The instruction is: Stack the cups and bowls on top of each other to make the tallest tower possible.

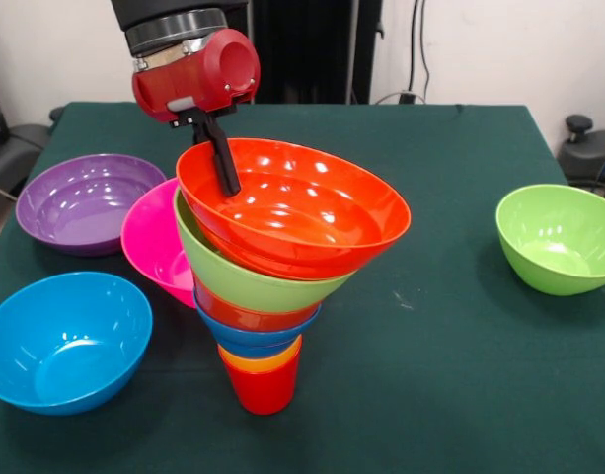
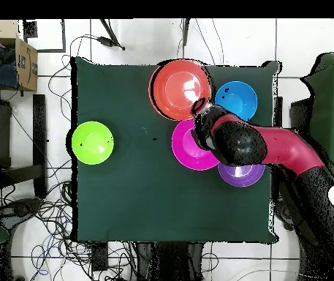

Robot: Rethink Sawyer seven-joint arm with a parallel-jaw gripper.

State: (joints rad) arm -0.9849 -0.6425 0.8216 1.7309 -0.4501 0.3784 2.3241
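The tower (image 1: pixel 267 296) stands at the table's front middle: red cup (image 1: pixel 264 393) lowest, then orange cup (image 1: pixel 263 360), small blue bowl (image 1: pixel 258 339), small orange-red bowl (image 1: pixel 245 318), lime green bowl (image 1: pixel 238 281) and the large orange-red bowl (image 1: pixel 302 212) on top, tilted. My gripper (image 1: pixel 226 183) straddles that top bowl's far-left rim. One black finger (image 1: pixel 221 158) lies inside the bowl; the other is hidden behind the rim. From overhead the gripper (image 2: pixel 199 110) sits at the bowl's (image 2: pixel 175 89) edge.
A pink bowl (image 1: pixel 149 242) sits just behind the tower, also seen from overhead (image 2: pixel 188 150). A purple bowl (image 1: pixel 85 202) and a light blue bowl (image 1: pixel 65 341) lie at the left. A second lime green bowl (image 1: pixel 559 237) stands alone at the right.
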